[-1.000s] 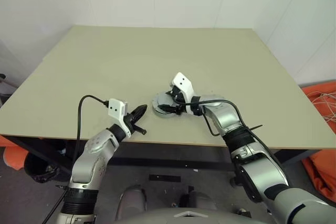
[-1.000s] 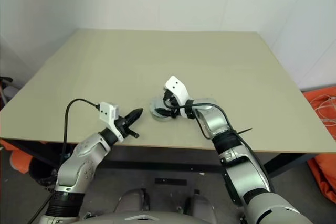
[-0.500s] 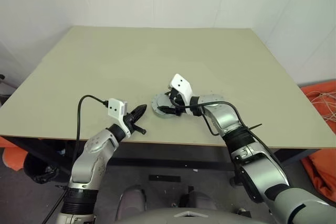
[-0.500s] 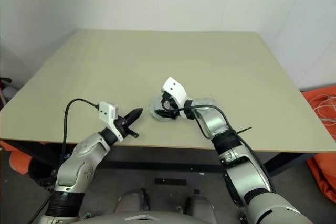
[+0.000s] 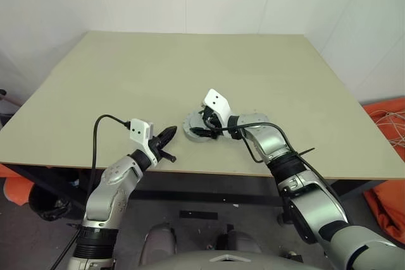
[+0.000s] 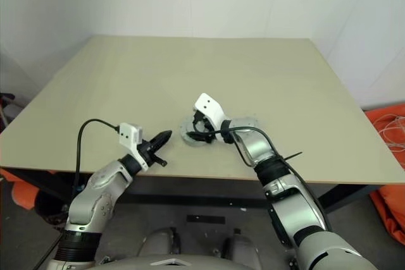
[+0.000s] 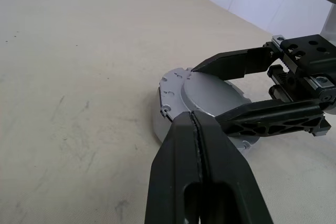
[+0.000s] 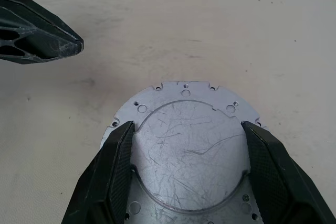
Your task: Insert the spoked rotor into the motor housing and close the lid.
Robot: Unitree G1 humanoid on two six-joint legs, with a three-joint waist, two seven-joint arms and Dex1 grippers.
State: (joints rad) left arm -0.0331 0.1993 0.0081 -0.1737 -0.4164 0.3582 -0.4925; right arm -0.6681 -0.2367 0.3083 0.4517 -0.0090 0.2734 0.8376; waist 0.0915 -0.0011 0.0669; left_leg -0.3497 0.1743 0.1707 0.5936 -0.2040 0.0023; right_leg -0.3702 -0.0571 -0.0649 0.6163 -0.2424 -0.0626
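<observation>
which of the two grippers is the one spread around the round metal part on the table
The right gripper: its two black fingers straddle the raised centre of the lid, one on each side. The left gripper is shut, its tips together, short of the part.

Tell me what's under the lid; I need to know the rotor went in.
Under the lid only the housing's silver side wall shows, resting on the table. The right gripper straddles the lid's raised centre. The lid covers whatever is inside, so the rotor cannot be confirmed.

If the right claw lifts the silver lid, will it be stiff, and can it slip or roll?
The lid looks like scratched flat metal, so it is probably stiff and fairly heavy for its size. The right claw grips its raised round centre from both sides; that smooth edge could slip. It lies flat on the housing, so rolling seems unlikely unless it is stood on edge.
</observation>
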